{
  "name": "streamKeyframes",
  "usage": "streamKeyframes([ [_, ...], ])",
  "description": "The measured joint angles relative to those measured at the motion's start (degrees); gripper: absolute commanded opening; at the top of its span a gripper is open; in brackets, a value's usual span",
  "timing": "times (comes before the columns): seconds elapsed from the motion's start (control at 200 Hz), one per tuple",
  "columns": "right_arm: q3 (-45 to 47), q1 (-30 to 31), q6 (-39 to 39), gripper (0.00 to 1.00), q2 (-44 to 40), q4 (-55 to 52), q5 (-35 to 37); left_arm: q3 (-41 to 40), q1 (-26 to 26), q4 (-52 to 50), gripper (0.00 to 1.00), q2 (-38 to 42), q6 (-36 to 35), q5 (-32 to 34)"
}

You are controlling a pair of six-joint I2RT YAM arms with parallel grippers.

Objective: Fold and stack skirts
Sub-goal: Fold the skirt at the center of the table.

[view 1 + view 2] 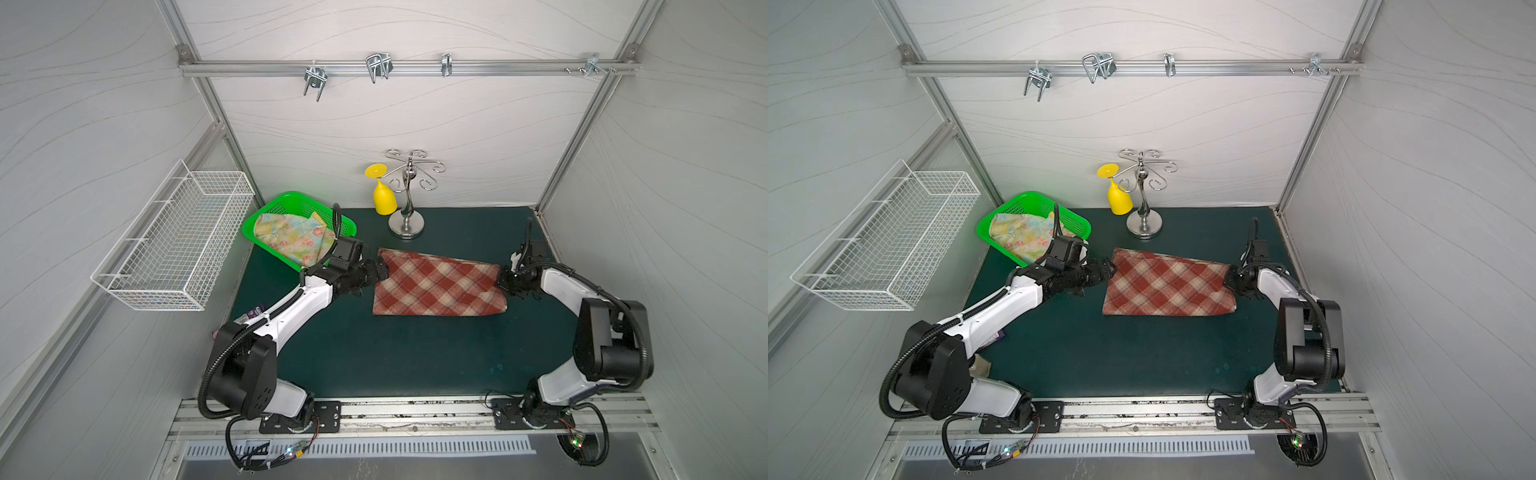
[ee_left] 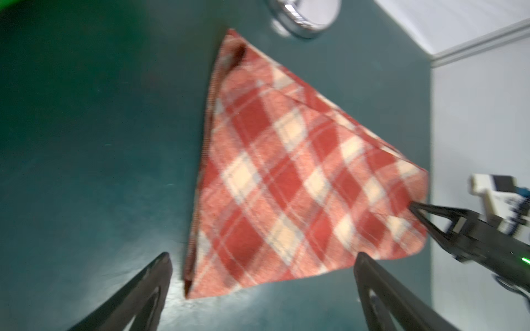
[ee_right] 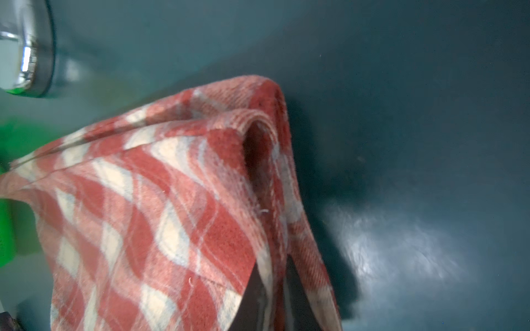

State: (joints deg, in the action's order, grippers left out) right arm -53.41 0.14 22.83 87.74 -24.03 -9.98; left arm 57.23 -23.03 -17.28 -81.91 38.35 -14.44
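Observation:
The red-brown and cream plaid skirt (image 1: 436,286) (image 1: 1167,286) lies flat on the green mat, folded into a wedge. My right gripper (image 1: 500,280) (image 1: 1229,278) is shut on its right edge; the right wrist view shows the cloth (image 3: 172,215) pinched between the two fingers of this gripper (image 3: 274,259) and slightly lifted there. My left gripper (image 1: 384,268) (image 2: 263,255) stands open at the skirt's left edge, a finger either side of a corner of the plaid skirt (image 2: 286,172), holding nothing. The pale floral skirt (image 1: 291,237) (image 1: 1021,235) lies crumpled in the green basket (image 1: 282,199).
A chrome hanger stand (image 1: 406,226) with a yellow glass (image 1: 384,199) stands just behind the plaid skirt. A white wire basket (image 1: 178,241) hangs on the left wall. A purple wrapper (image 1: 255,311) lies under my left arm.

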Motion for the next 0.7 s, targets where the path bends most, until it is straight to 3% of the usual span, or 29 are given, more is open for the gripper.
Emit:
streamKeyframes([
  [0.34, -5.88, 2.62, -1.22, 0.00, -7.08, -7.34, 5.22, 1.16, -5.70, 8.24, 0.99, -8.72, 0.70, -10.43],
  [0.7, -13.14, 11.06, -1.79, 0.00, -8.33, -12.31, 10.01, 1.14, -5.75, 13.86, 0.99, -20.65, 1.53, -11.93],
])
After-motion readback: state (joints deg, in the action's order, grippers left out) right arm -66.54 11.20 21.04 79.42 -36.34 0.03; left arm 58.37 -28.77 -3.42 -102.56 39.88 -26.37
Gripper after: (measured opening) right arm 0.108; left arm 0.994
